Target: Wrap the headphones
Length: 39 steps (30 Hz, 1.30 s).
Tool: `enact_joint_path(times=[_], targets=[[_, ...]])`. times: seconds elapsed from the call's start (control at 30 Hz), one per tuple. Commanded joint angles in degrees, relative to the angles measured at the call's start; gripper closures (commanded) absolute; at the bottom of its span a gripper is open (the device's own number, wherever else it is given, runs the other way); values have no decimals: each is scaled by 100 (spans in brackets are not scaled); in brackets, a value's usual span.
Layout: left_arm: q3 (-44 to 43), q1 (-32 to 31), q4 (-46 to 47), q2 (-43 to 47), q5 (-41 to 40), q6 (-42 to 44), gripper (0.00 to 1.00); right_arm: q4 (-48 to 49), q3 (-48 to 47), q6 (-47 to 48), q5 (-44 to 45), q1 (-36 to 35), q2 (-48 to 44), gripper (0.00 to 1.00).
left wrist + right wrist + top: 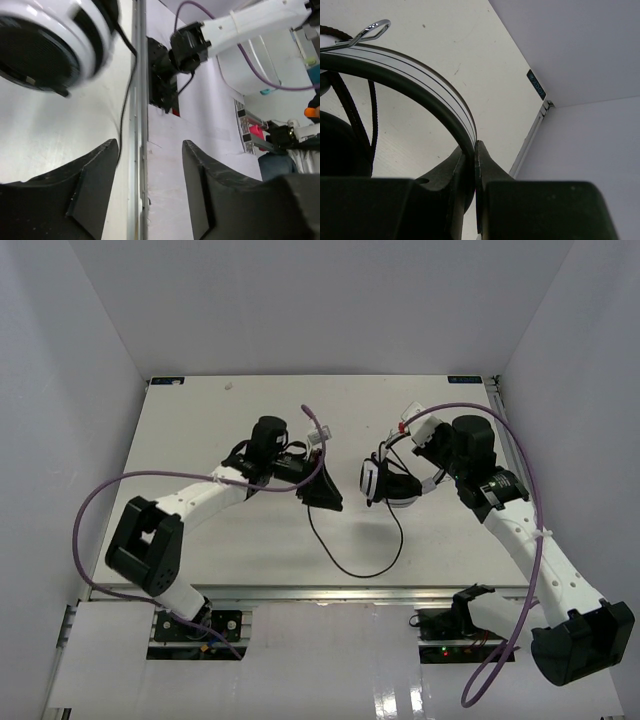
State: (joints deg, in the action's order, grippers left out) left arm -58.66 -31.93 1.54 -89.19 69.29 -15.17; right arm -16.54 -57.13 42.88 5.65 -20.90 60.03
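Right end effector [472, 156] clamps headphones [415, 79] headband; left end effector [150, 146] spread wide, empty.

White walls [300, 300] enclosed the tabletop [190, 430] on three sides. Blue tape strips [165, 381] sat at its far corners; a metal rail [300, 592] lined its near edge.

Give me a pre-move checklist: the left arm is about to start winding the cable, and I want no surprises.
1. Right gripper clamped on the headband: ok.
2. Left gripper open: ok.
3. Cable between the left fingers: not ok. It passes beside one finger and the gap is empty.
4. Cable hanging in a loose loop above the table: ok.
5. Cable's free end located: cannot tell.
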Motion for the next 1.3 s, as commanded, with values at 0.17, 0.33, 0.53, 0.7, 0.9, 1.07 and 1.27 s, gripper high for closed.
enact_joint_path(times=[0.17, 0.33, 0.53, 0.7, 0.9, 1.07, 1.27], targets=[[1805, -2042, 2583, 1242, -2374, 753, 7, -295, -1213, -2512, -1262, 211, 522, 92], [2120, -2569, 3437, 679, -3466, 842, 2, -659, -1929, -3319, -1821, 363, 827, 92], [1784, -3164, 3760, -75, -4729, 1333, 2, -1002, -2764, -4102, -2374, 774, 1123, 92], [2084, -3258, 4172, -189, -6026, 1724, 2, -1176, -3174, -4657, -3029, 1141, 1219, 92], [2039, -3258, 3802, -439, -6384, 1974, 16, -1236, -3573, -5005, -3628, 1557, 1319, 92], [2193, -3223, 3792, -363, -6700, 1947, 44, -1290, -3937, -5308, -4291, 2022, 1486, 92], [2273, -3182, 3814, -310, -6633, 1882, 77, -1269, -4009, -5677, -4765, 2464, 1585, 92]])
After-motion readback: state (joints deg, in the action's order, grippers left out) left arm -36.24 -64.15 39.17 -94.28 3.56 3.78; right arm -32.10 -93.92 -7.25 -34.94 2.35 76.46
